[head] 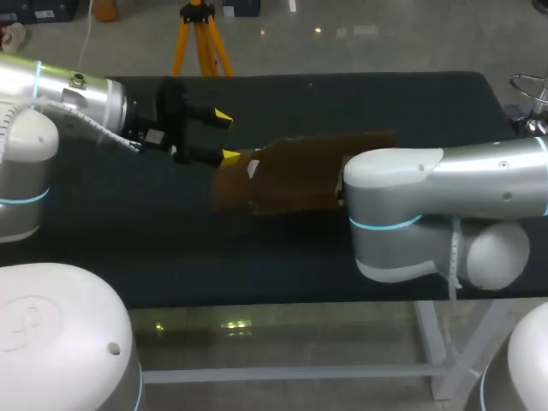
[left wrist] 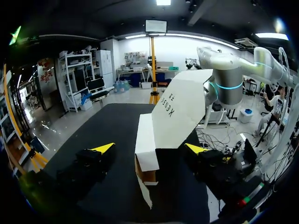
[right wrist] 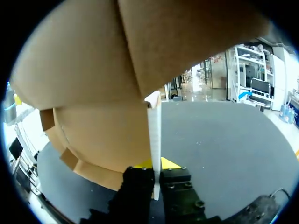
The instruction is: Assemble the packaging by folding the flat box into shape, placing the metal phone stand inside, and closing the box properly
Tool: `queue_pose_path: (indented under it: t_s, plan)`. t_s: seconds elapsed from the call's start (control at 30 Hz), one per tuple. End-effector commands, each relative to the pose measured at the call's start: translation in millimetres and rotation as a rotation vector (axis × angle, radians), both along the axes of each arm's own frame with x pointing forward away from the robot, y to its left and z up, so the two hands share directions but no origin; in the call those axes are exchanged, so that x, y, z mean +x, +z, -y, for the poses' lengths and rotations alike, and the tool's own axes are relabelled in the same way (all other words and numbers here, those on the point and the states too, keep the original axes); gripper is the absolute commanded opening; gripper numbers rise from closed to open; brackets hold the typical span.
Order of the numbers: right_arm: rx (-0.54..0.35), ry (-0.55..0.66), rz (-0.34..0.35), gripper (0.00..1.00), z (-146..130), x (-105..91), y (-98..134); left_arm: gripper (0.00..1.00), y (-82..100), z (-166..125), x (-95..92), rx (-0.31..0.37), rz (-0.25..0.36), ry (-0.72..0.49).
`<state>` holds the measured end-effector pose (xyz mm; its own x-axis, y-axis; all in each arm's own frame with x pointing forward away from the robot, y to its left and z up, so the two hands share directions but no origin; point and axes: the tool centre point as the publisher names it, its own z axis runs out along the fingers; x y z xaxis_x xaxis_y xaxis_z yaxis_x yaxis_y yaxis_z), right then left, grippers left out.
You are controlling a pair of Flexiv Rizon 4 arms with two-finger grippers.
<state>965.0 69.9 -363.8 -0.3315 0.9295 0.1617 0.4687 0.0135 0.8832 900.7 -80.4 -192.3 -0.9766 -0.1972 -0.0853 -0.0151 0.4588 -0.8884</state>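
Note:
The partly folded brown cardboard box [head: 291, 171] lies mid-table, its flaps spread. My left gripper [head: 226, 134] is at its left end, open, the nearer yellow tip close to the box's corner. In the left wrist view the box [left wrist: 175, 109] stands upright ahead of and between the wide-apart fingers of the left gripper [left wrist: 149, 148], with a gap on each side. My right gripper [right wrist: 156, 164] is shut on a thin cardboard panel [right wrist: 154, 140] of the box, whose big flaps [right wrist: 93, 93] fill the space above it. In the head view my right arm [head: 428, 197] hides that gripper. No phone stand shows.
The black table [head: 385, 103] is bare around the box, in front, behind and to the right. My right arm's elbow [left wrist: 229, 74] rises behind the box in the left wrist view.

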Motion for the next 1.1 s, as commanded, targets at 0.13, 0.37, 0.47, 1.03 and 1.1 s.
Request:
queue_pose_path:
  t_s: [0.13,0.37,0.47,1.03,1.1]
  plan:
    - [0.087,0.206,-0.039,0.0,10.5,0.3,9.4,1.0,20.2,-21.3,-15.4,0.068,0.063,0.07]
    - [0.11,0.27,-0.044,0.0,14.5,-3.1,16.4,1.0,29.0,-37.8,-19.9,0.119,0.066,0.065]
    - [0.126,0.32,-0.056,0.0,15.6,-2.4,20.6,1.0,31.5,-44.8,-20.9,0.141,0.039,0.053]
    - [0.14,0.367,-0.086,0.0,14.8,-3.0,25.3,1.0,43.8,-29.3,-11.9,0.239,0.125,0.006]
    - [0.162,0.384,-0.112,0.0,16.2,-6.0,31.5,1.0,48.2,-31.3,-11.5,0.245,0.161,-0.011]
